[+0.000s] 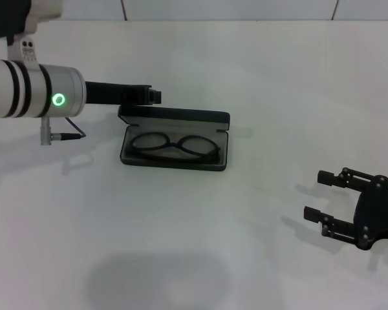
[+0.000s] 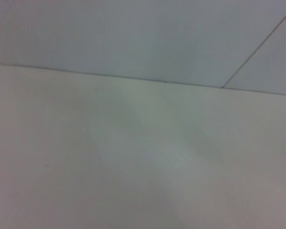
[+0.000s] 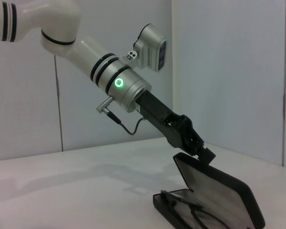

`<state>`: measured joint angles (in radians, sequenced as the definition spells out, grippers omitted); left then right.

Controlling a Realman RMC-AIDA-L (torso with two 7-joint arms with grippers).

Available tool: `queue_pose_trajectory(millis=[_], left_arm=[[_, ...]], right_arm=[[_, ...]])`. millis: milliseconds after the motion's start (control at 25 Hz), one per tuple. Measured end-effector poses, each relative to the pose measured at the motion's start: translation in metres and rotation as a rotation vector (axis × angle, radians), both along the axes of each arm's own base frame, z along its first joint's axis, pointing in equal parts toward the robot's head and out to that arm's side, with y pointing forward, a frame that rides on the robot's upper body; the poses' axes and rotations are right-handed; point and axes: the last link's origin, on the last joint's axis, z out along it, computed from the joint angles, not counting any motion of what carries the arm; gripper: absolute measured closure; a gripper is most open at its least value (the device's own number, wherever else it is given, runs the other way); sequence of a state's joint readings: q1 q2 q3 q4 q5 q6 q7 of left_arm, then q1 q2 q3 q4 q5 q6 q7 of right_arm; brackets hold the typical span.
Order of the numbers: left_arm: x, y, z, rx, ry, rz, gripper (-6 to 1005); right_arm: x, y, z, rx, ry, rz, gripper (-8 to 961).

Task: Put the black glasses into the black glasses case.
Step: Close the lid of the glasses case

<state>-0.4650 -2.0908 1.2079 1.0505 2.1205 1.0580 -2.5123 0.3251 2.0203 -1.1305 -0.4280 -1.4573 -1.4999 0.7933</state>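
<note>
My left gripper (image 1: 156, 95) is up against the top edge of the case (image 1: 174, 138) lid, probably there to swing it shut. Its fingers are together. The glasses (image 1: 174, 147) are already lying flat on the grey lining of the case's lower half. My right gripper (image 1: 336, 201) is parked well off to the side, fingers spread apart and holding nothing.

The black glasses (image 1: 175, 147) lie in the black glasses case (image 1: 174, 141), whose lining is grey. The counter (image 1: 246, 245) is plain white. The left arm (image 1: 26, 89) is white with black bands and a glowing green ring; both end effectors are black.
</note>
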Motion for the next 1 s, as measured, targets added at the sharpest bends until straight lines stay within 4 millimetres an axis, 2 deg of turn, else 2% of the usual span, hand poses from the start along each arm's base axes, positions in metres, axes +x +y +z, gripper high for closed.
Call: queue_pose_trajectory(millis=[600,1000], left_arm=[[-0.013,-0.011,-0.006,-0.001,0.031,-0.014,999],[-0.014,-0.019,-0.015,-0.019,0.036,-0.040,1000]], right_arm=[[0.000,0.001,0.001,0.002,-0.002,0.003,294],[-0.001,0.001,0.002,0.003,-0.002,0.008,294]])
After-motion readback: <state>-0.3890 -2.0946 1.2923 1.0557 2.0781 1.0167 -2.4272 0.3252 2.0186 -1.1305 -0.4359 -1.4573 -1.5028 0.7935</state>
